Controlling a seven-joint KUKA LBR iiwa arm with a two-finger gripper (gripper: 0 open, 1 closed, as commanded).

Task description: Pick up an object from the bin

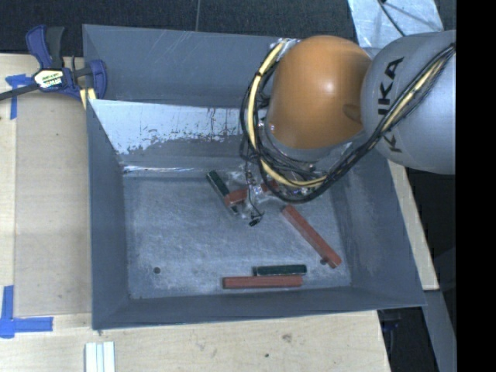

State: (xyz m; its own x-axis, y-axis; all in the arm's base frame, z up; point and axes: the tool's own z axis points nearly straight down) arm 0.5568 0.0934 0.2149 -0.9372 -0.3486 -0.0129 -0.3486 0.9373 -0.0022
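My gripper (pixel 253 206) hangs low over the back middle of the bin floor, under the arm's orange cover. Right at its left side lies a short red-brown block (pixel 235 198), touching or nearly touching it. A small dark green block (pixel 217 183) lies just beyond that, up and to the left, tilted. A long red-brown stick (pixel 311 236) runs diagonally from below the gripper towards the bin's right front.
Near the front wall a dark green stick (pixel 280 270) lies flat, with a longer red-brown stick (pixel 262 283) parallel just in front of it. The arm and its cable loops cover the bin's back right part.
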